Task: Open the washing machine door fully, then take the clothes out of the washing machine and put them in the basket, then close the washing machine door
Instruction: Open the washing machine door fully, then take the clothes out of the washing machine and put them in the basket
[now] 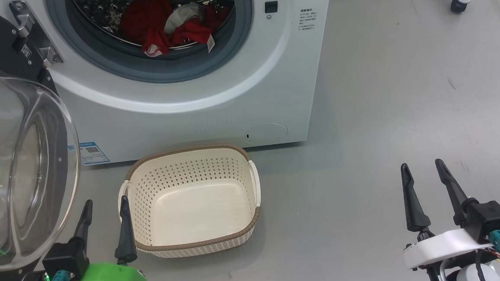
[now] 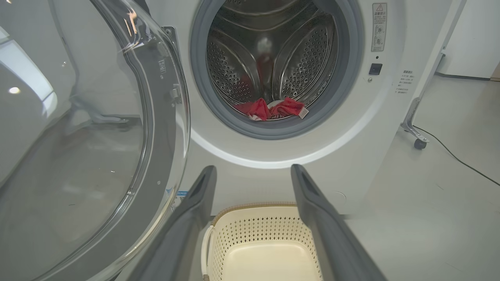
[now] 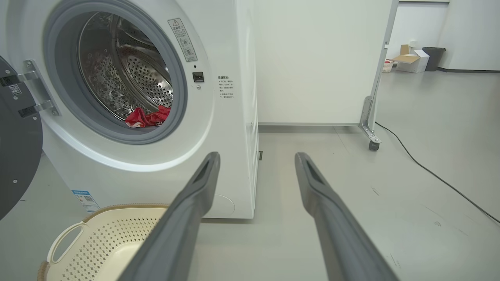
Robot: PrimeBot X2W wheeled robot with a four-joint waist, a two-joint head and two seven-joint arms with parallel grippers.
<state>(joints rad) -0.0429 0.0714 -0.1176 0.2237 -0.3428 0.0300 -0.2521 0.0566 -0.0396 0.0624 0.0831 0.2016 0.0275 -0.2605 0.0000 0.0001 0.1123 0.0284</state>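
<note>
Head view, near edge: left gripper (image 1: 107,200) sits low at the near left, fingers spread wide with nothing between them. One fingertip overlaps the basket's near-left corner in this view; whether they touch cannot be told. Right gripper (image 1: 421,163) is at the near right over bare floor (image 1: 382,106), fingers equally wide and empty, well apart from the basket.

Basket (image 1: 190,150): upright on the floor, closer to the left gripper, just in front of the washing machine's base. Inside bare.

Washing machine door (image 1: 17,163): swung out to the left on its hinge, with the glass bowl bulging just beside the left gripper.

Washing machine (image 1: 213,112): behind the basket, opening uncovered, grey rubber ring (image 1: 159,72) fully exposed. Blue label sticker (image 1: 92,153) is low on the left of the front panel.

Clothes (image 1: 151,22): red heap at the bottom of the steel drum (image 2: 234,74), near the front lip, with a white label hanging towards the ring.

Far right: a caster wheel (image 1: 458,4) stands on the floor.
</note>
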